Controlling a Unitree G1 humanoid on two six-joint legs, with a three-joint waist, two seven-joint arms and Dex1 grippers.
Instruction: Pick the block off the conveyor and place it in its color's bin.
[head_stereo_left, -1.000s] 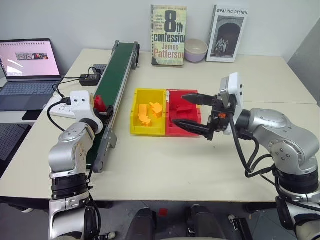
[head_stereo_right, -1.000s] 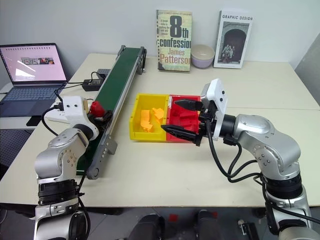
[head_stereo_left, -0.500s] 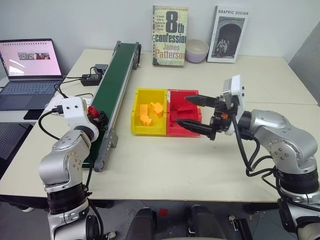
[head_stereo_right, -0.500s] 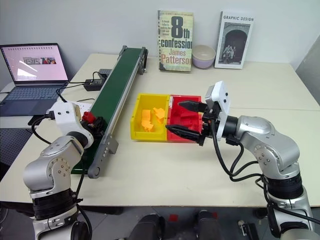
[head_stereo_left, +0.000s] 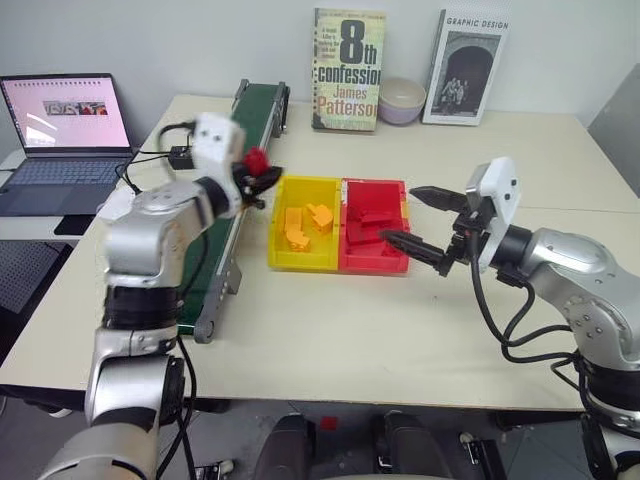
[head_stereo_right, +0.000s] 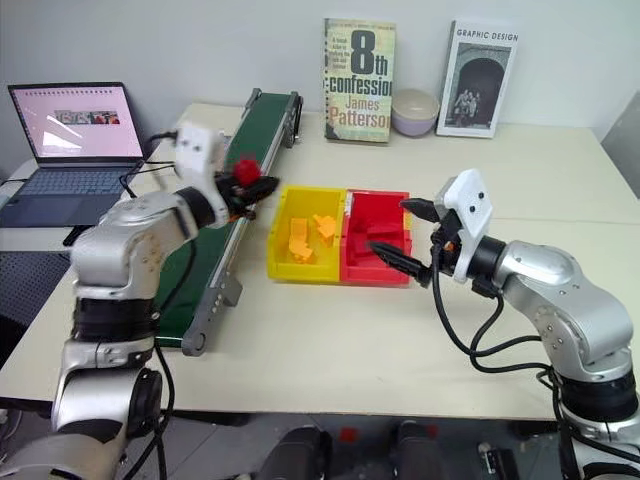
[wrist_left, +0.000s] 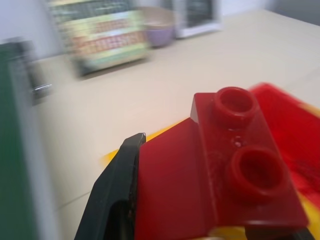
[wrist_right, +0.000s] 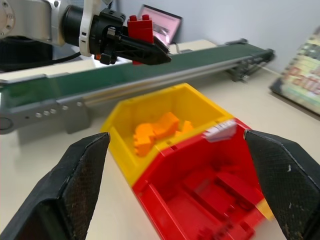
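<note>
Left eye view, items as I read them from my station, largest first. Table (head_stereo_left: 330, 330): pale top, carries everything. Conveyor (head_stereo_left: 215, 215): green belt, running from seven o'clock toward twelve along the table's left part. Laptop (head_stereo_left: 62, 130): at ten o'clock, lid up. Two books (head_stereo_left: 349, 68) and a bowl (head_stereo_left: 403, 100): propped at twelve o'clock. Yellow bin (head_stereo_left: 303, 222): centre, joined to the red bin (head_stereo_left: 373, 225) at its three o'clock (both hold bricks). Right gripper (head_stereo_left: 425, 220): fingers spread wide, holding nothing, just beside the red bin at three o'clock. Left gripper (head_stereo_left: 262, 176): clamped on the block (head_stereo_left: 257, 161), raised between the belt and the yellow bin.
</note>
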